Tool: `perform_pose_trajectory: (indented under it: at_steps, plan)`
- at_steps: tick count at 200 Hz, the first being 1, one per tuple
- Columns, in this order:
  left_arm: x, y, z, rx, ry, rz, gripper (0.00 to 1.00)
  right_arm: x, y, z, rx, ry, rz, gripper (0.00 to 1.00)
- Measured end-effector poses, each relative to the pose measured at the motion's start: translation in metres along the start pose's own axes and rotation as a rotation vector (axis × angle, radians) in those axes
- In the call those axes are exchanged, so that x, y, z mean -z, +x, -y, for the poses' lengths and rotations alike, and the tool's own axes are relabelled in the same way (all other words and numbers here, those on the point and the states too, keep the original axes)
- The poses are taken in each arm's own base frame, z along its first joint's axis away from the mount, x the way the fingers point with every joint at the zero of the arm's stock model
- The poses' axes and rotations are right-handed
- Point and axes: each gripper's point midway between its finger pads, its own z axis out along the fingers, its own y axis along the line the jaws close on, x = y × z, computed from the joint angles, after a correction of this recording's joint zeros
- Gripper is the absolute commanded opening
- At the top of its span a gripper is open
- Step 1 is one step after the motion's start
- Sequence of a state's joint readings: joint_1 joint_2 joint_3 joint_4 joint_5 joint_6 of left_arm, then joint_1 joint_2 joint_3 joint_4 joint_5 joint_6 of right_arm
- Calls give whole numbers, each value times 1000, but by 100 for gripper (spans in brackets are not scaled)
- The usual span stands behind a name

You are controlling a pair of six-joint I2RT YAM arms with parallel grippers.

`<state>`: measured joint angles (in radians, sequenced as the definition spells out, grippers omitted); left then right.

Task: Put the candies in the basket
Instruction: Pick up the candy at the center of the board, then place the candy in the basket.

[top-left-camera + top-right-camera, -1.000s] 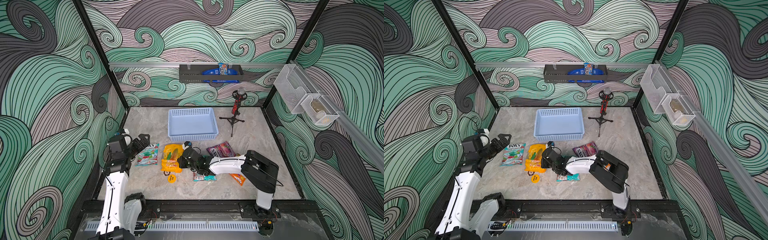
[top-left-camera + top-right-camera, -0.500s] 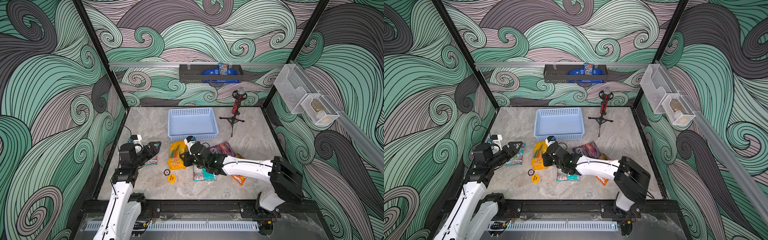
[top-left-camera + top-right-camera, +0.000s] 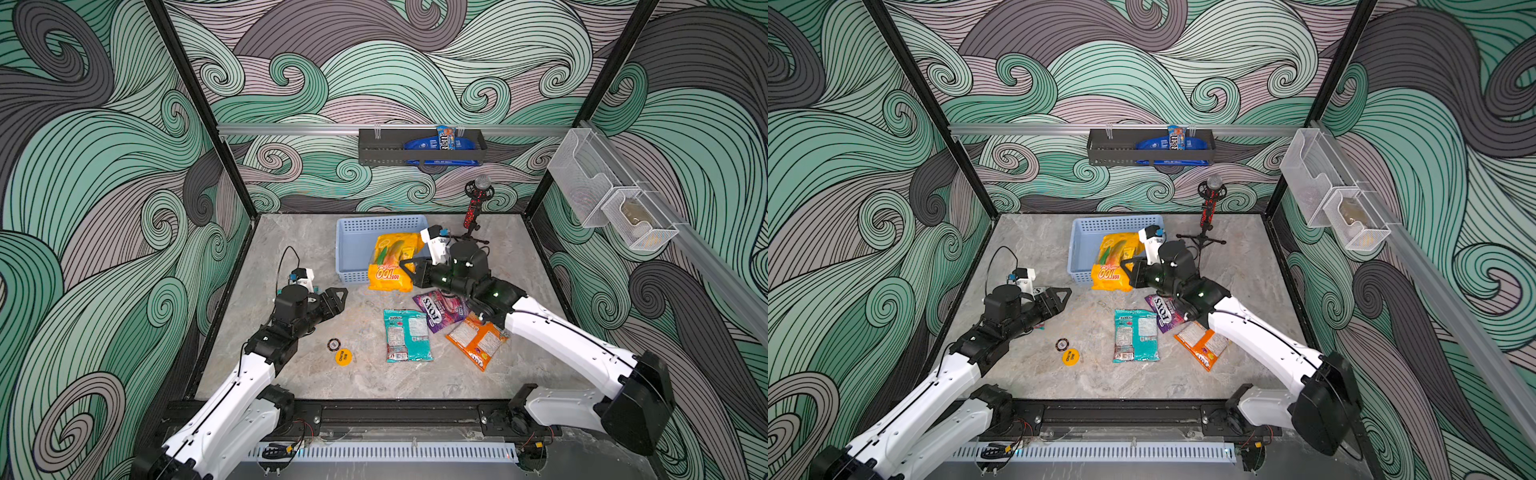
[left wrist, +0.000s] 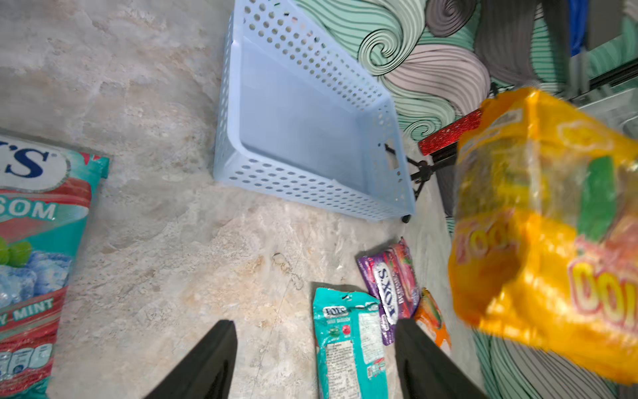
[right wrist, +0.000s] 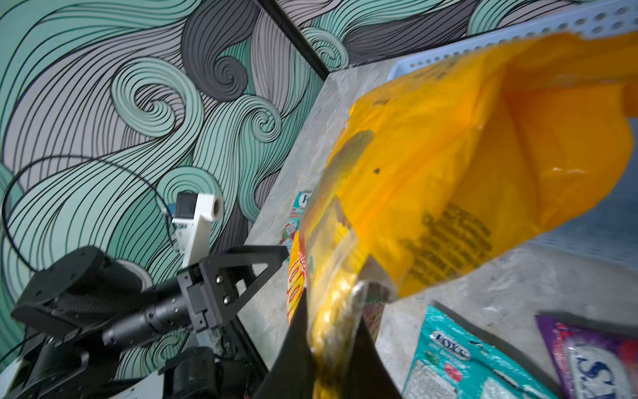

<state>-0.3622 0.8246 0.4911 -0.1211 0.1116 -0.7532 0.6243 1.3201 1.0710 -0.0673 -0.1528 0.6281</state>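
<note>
My right gripper (image 3: 409, 270) (image 5: 333, 307) is shut on a corner of the yellow candy bag (image 3: 390, 262) (image 5: 448, 172). It holds the bag in the air over the front edge of the light blue basket (image 3: 353, 237) (image 4: 310, 121), whose floor shows bare. On the table lie the teal bag (image 3: 407, 334), the purple FOX'S bag (image 3: 440, 309) and the orange bag (image 3: 478, 338), partly under my right arm. My left gripper (image 3: 338, 297) (image 4: 315, 323) is open above bare table. The mint bag (image 4: 34, 241) lies beside it, mostly hidden under that arm in both top views.
A yellow disc (image 3: 343, 356) and a small dark disc (image 3: 333, 344) lie near my left arm. A microphone on a tripod (image 3: 476, 208) stands right of the basket. A dark tray (image 3: 419, 145) with blue packets hangs on the back wall. Wire mesh bins (image 3: 602, 199) hang at right.
My right gripper lifted the yellow bag off the table and carried it back to the basket's front edge. My left arm moved right over the mint bag toward the table's middle.
</note>
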Motion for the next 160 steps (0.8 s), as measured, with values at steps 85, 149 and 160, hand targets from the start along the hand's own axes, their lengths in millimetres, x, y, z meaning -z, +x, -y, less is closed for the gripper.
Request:
perform_pose_trajectory:
  at_steps: [85,149,160]
  plan:
    - [12,-22,-13,41,-92,151,79,-167,-53,58,18,73,-185,0]
    - [16,-28,-20,55,-126,186,80,-234,6,90,-36,95,-373,0]
    - [16,-27,-20,57,-127,185,79,-232,13,91,-41,101,-398,0]
